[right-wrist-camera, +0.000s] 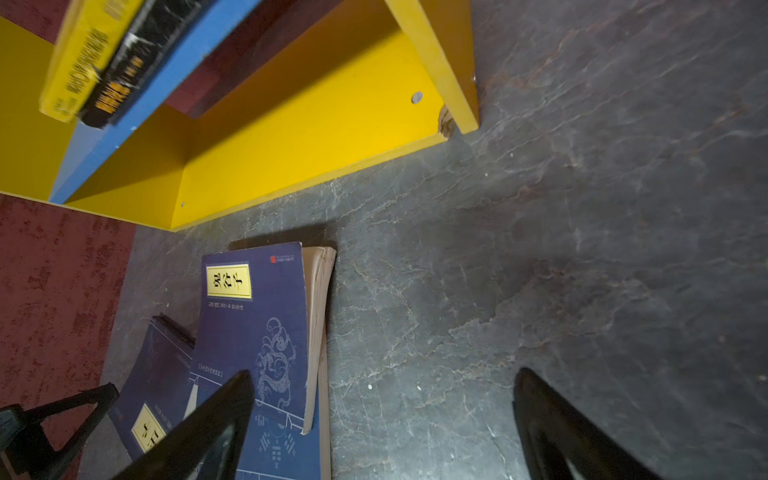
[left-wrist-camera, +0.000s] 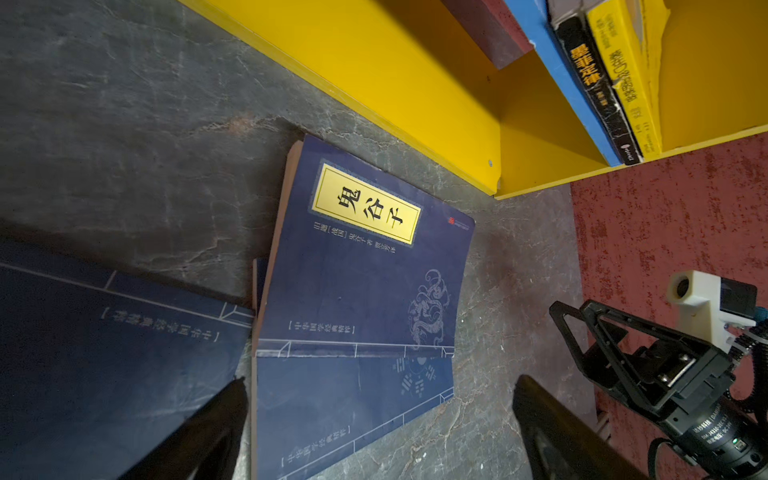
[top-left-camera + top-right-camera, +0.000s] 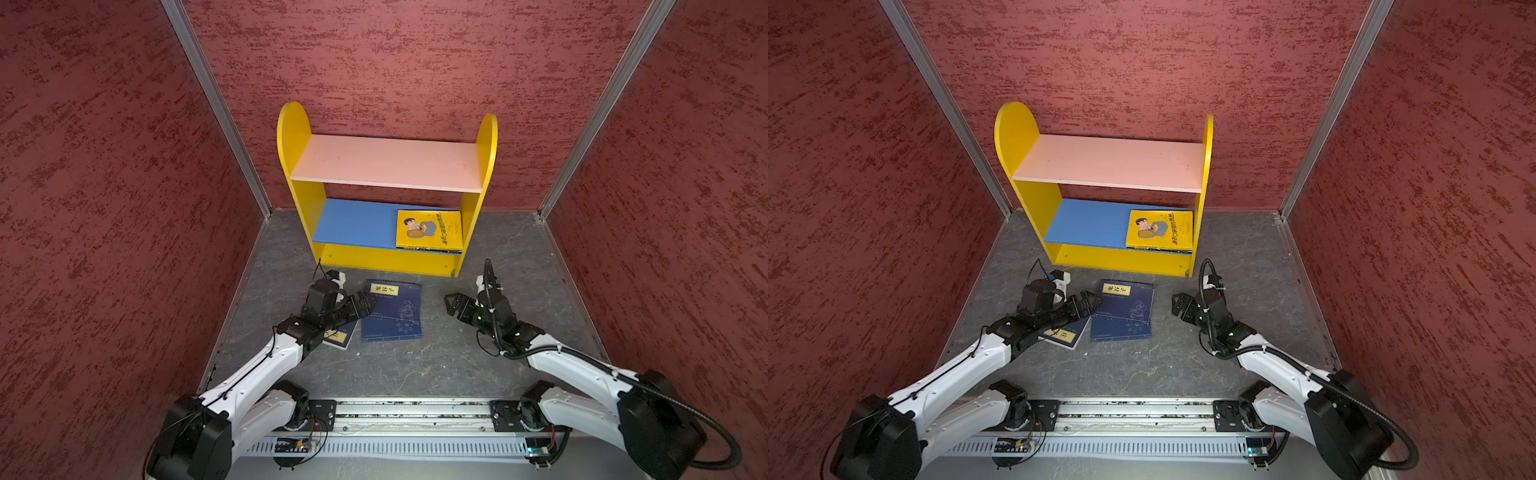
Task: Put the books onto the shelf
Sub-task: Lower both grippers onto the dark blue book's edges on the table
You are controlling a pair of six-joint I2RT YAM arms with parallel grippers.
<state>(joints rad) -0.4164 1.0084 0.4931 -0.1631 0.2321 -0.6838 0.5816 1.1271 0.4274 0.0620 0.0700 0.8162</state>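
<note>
The shelf (image 3: 386, 166) stands against the back wall. On its blue lower board, at the right end, lies the yellow book (image 3: 429, 230) on top of a black book (image 2: 594, 83). Three navy books lie on the floor in front: a labelled one (image 3: 392, 305) rests across a second (image 3: 390, 332), and a third (image 3: 340, 337) pokes out from under my left arm. My left gripper (image 3: 369, 300) is open at the labelled book's left edge. My right gripper (image 3: 449, 305) hangs open over bare floor, right of the books.
Red textured walls (image 3: 104, 208) close in the left, back and right sides. The grey stone-patterned floor (image 3: 415, 365) runs from the shelf to the arms' rail (image 3: 411, 415) at the front. The pink upper board (image 3: 386, 160) carries nothing.
</note>
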